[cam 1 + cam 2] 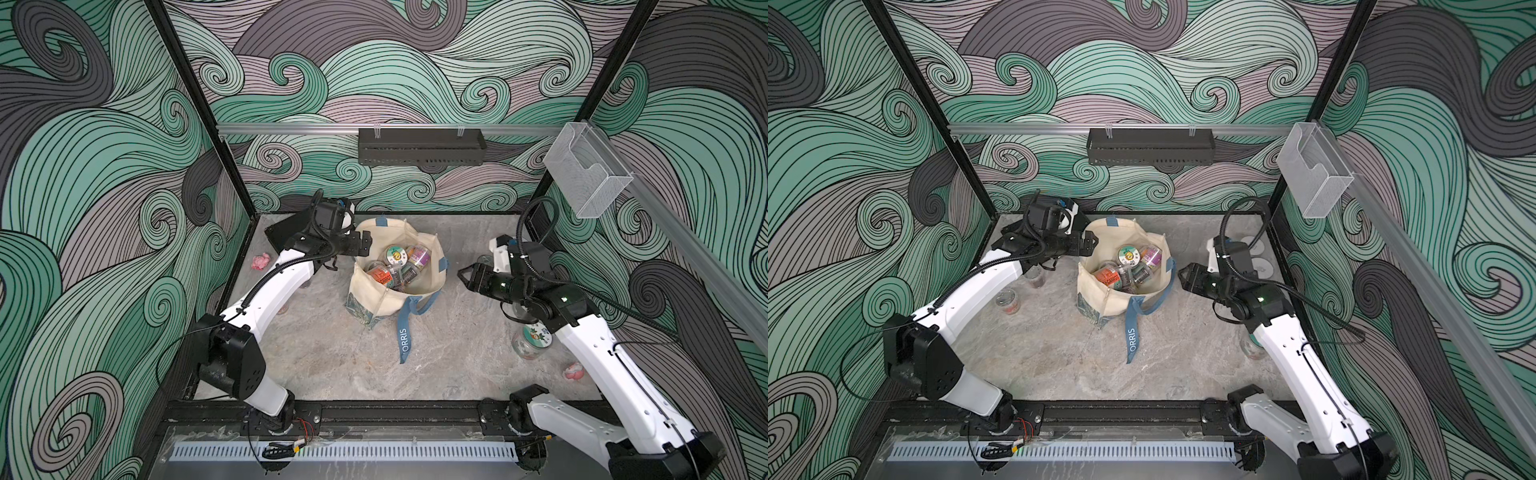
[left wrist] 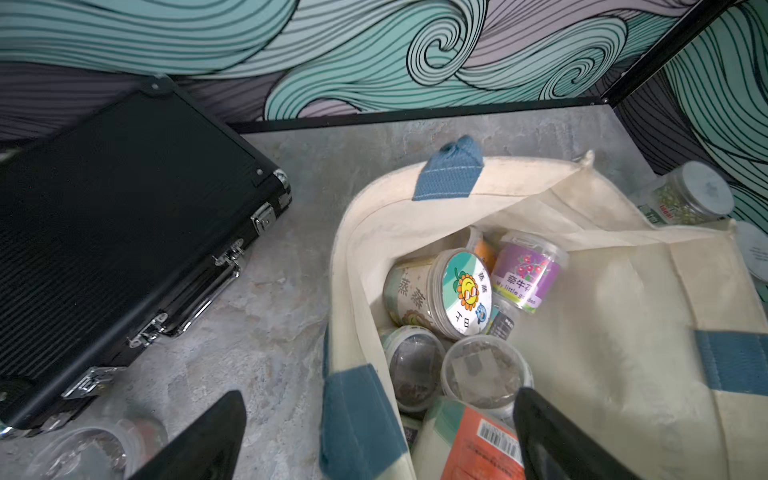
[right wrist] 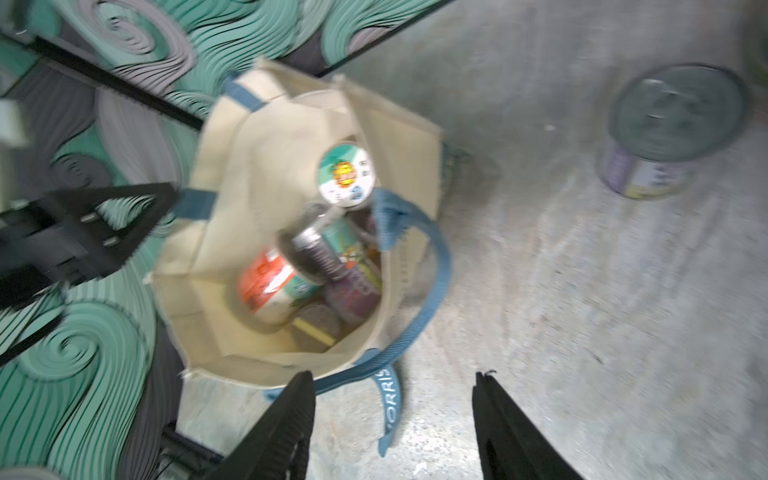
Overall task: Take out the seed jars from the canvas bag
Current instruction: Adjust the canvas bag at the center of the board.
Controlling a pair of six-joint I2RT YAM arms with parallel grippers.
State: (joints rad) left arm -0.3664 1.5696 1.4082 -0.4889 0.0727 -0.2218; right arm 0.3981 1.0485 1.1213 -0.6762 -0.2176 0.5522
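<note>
Several seed jars lay in the open canvas bag at mid-bench, the left gripper at its rim and the right gripper beside it both spread and empty, so the next grasp likely required descending onto an uppermost jar.

Both arms same build: left arm and right arm have white link shells and black joint housings. Black corrugated conduit runs along the outside of each, tied to the shell. Thin black cable comes off the left shoulder housing, a big black block with small screw holes. Row of small holes in the right white link. Green LEDs lit on the right arm's black joints. White bracket at the right wrist. Left gripper and right gripper are all black. Fingers taper to points, with ribbed inner faces.
</note>
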